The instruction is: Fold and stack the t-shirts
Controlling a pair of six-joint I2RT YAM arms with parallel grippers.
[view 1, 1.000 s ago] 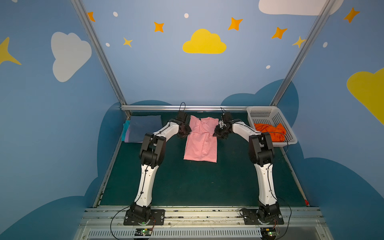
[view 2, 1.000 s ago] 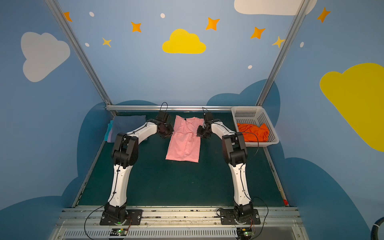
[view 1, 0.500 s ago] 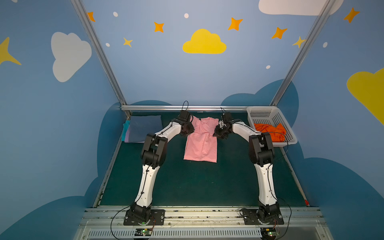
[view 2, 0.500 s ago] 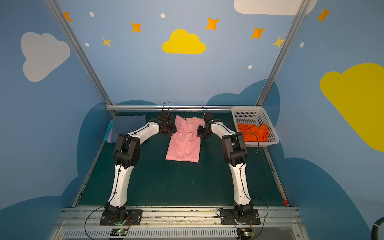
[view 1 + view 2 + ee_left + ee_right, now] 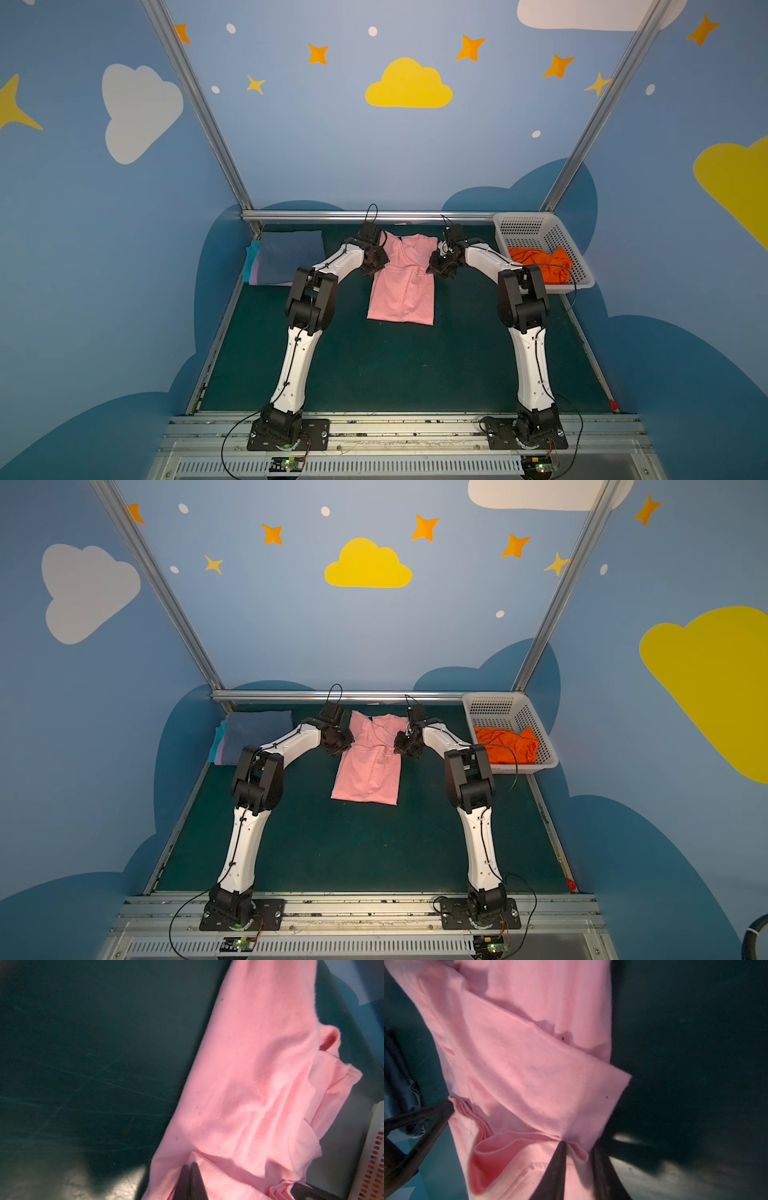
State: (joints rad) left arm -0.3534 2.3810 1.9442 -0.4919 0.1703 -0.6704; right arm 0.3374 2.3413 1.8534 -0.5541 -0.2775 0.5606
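At the far middle of the table (image 5: 374, 365), the pink tee (image 5: 401, 291) lies lengthwise. The left gripper (image 5: 191, 1164) has just pinched shut on its left edge. The right gripper (image 5: 579, 1145), barely open, clamps a right-side fold. Probably ready to fold.

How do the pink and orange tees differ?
The pink tee lies spread on the green mat, sides folded in; the orange tee sits crumpled in the white basket. The left gripper and right gripper pinch the pink tee; nothing touches the orange tee. Both plain cloth.
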